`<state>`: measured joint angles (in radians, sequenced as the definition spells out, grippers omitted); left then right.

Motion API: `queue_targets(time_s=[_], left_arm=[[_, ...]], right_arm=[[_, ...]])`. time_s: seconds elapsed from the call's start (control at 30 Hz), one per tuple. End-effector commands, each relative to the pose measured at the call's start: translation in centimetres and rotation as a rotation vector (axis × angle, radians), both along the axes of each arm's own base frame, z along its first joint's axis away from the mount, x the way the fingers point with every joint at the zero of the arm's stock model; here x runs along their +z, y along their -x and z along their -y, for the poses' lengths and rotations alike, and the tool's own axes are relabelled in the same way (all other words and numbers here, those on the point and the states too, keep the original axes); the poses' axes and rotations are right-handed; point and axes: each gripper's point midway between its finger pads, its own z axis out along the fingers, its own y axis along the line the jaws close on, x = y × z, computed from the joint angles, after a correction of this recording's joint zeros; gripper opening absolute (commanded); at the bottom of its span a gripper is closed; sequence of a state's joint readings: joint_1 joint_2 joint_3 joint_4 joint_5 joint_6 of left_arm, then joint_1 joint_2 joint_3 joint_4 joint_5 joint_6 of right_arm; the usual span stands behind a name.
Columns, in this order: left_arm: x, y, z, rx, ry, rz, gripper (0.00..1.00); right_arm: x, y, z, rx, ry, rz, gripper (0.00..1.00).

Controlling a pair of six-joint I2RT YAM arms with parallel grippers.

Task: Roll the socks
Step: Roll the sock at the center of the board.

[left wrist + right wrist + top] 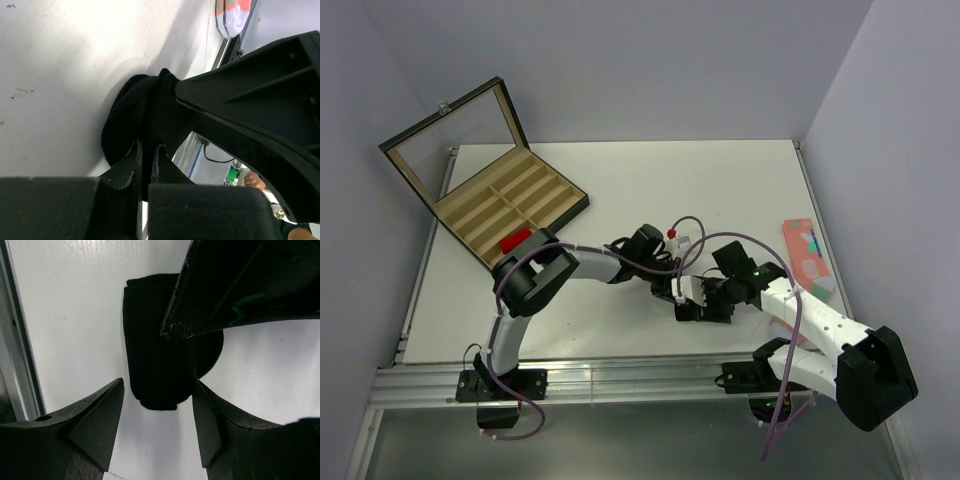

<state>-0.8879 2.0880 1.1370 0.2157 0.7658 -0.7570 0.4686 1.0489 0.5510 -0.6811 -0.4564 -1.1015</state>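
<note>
A black sock (155,350) lies partly rolled into a thick bundle on the white table. In the left wrist view the sock (127,115) bulges just beyond my left gripper (147,150), which is shut on a fold of its fabric. My right gripper (158,385) is open, one finger on each side of the bundle's near end, not pressing it. The right gripper's finger crosses the right of that view. From above, both grippers (672,288) (705,305) meet at the table's front centre and hide the sock. A red sock (516,240) lies in the box.
An open divided box (535,190) with a raised glass lid (455,140) stands at the back left. A salmon-pink patterned sock (807,255) lies by the right edge, also in the left wrist view (232,15). The table's metal front rail (15,340) runs close by.
</note>
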Motion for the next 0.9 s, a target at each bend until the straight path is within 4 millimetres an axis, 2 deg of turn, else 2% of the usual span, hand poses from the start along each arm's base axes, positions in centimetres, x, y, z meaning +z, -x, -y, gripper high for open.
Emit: queue_targets(time_s=[0.0, 0.1, 0.2, 0.3, 0.37, 0.53, 0.57, 0.63, 0.67, 0.73, 0.77, 0.87], left_arm=[[-7.6, 2.2, -4.4, 0.014, -0.284, -0.091, 0.00], [-7.6, 2.0, -4.3, 0.013, -0.280, -0.095, 0.00], [-7.5, 1.9, -4.2, 0.019, -0.281, -0.101, 0.00], [-7.5, 1.5, -4.1, 0.045, -0.288, -0.105, 0.03], [-7.2, 1.4, -4.0, 0.072, -0.287, -0.117, 0.06], [-5.8, 0.1, -3.7, 0.178, -0.259, -0.081, 0.20], [-5.0, -0.2, -3.5, 0.205, -0.248, -0.076, 0.23], [-4.9, -0.5, -4.0, 0.252, -0.257, -0.066, 0.27], [-4.0, -1.4, -3.8, 0.303, -0.240, -0.038, 0.32], [-3.7, -1.8, -4.2, 0.346, -0.236, -0.018, 0.36], [-3.0, -2.7, -4.1, 0.393, -0.218, 0.018, 0.36], [-2.6, -3.0, -4.8, 0.448, -0.197, 0.039, 0.41]], right_arm=[[-0.4, -0.3, -0.1, -0.006, 0.016, 0.001, 0.63], [-0.5, -0.4, -0.1, -0.017, 0.017, -0.008, 0.61], [-0.7, -0.4, -0.1, -0.035, 0.032, -0.036, 0.53], [-1.0, -0.6, 0.1, -0.059, 0.053, -0.055, 0.32], [-1.3, -0.6, 0.3, -0.075, 0.069, -0.076, 0.32], [-1.7, -0.5, 0.4, -0.099, 0.088, -0.110, 0.29], [-1.8, -0.4, 0.5, -0.102, 0.092, -0.115, 0.28], [-2.0, -0.3, 0.6, -0.109, 0.101, -0.126, 0.28], [-2.1, -0.2, 0.7, -0.112, 0.105, -0.131, 0.28], [-2.4, -0.1, 1.0, -0.118, 0.117, -0.136, 0.28], [-2.4, -0.1, 0.9, -0.118, 0.117, -0.138, 0.28], [-2.5, -0.1, 1.0, -0.123, 0.122, -0.146, 0.28]])
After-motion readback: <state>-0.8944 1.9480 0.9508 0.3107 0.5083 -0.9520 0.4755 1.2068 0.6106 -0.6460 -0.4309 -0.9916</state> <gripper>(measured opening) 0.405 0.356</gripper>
